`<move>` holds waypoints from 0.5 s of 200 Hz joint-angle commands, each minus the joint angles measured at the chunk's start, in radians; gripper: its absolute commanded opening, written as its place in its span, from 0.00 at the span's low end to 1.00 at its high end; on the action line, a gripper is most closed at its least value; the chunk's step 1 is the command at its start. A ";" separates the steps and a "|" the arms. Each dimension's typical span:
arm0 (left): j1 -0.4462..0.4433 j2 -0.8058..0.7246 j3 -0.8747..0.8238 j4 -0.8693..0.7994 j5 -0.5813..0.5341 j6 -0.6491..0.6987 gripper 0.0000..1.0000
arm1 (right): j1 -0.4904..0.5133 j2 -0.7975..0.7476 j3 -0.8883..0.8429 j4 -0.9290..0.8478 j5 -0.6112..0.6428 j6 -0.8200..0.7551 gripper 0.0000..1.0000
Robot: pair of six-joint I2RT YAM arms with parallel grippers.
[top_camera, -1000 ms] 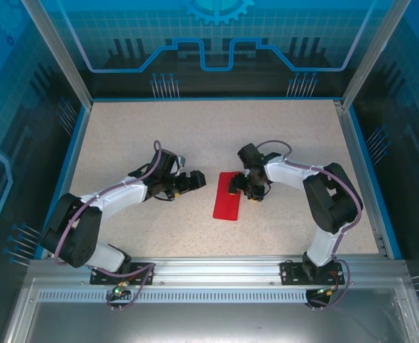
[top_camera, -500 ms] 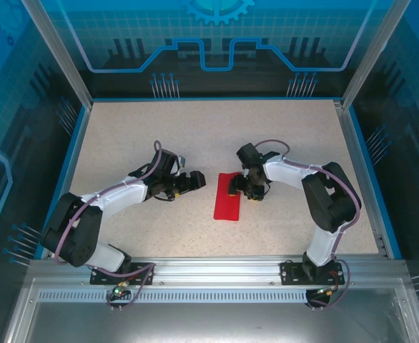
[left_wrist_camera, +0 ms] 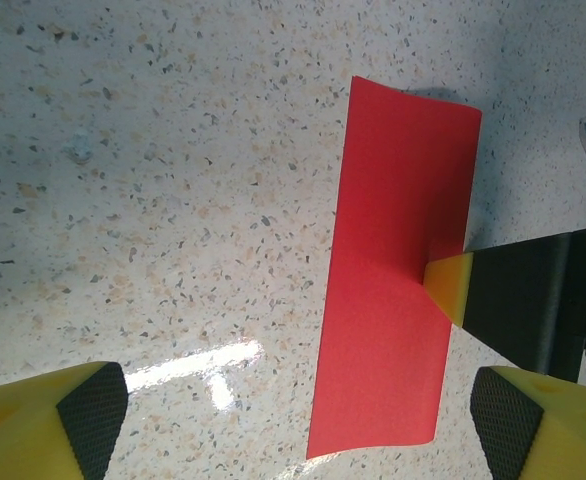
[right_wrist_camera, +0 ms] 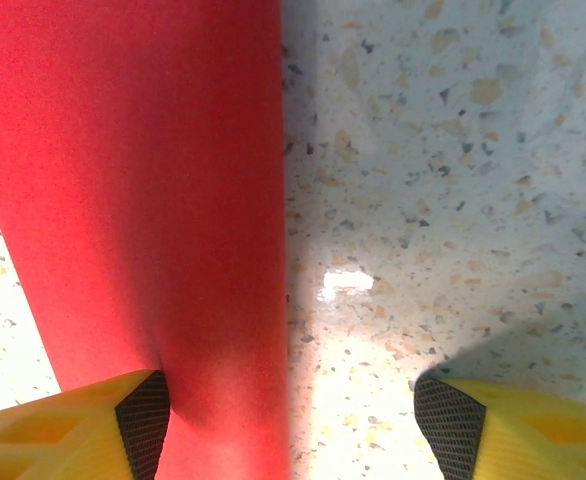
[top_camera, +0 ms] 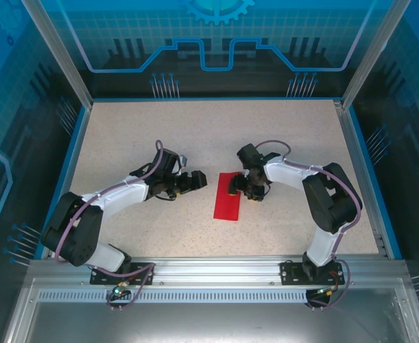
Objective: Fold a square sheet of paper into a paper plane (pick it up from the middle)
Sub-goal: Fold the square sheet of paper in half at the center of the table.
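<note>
The red sheet of paper (top_camera: pixel 227 197) lies flat on the speckled table as a long narrow rectangle, its far end slightly curled. My right gripper (top_camera: pixel 241 188) is open at the sheet's right edge. One of its yellow fingertips (left_wrist_camera: pixel 449 286) presses down on the paper (left_wrist_camera: pixel 388 300), and the other stands over bare table. In the right wrist view the paper (right_wrist_camera: pixel 143 190) runs under the left finger of the right gripper (right_wrist_camera: pixel 298 425). My left gripper (top_camera: pixel 196 181) is open just left of the sheet, apart from it. In its wrist view, the left gripper (left_wrist_camera: pixel 298 415) has jaws set wide with nothing between them.
The speckled table (top_camera: pixel 138 136) is walled by a blue rim (top_camera: pixel 74 143) and transparent blue panels. An aluminium rail (top_camera: pixel 209 266) at the near edge carries both arm bases. Open tabletop lies behind and to both sides of the arms.
The right gripper has stayed still on the paper, and the sheet's far end looks the same. The left arm has stayed in place.
</note>
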 commanded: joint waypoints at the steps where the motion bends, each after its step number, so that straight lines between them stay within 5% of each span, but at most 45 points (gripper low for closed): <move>1: -0.008 0.010 0.027 0.001 0.032 0.016 0.92 | 0.016 0.088 -0.042 0.009 0.041 -0.020 0.73; 43: -0.021 0.047 0.037 0.019 0.097 0.045 0.84 | 0.020 0.106 -0.031 -0.021 0.056 -0.035 0.73; 100: -0.058 0.136 0.090 0.053 0.147 0.014 0.36 | 0.019 0.109 -0.030 -0.024 0.068 -0.019 0.73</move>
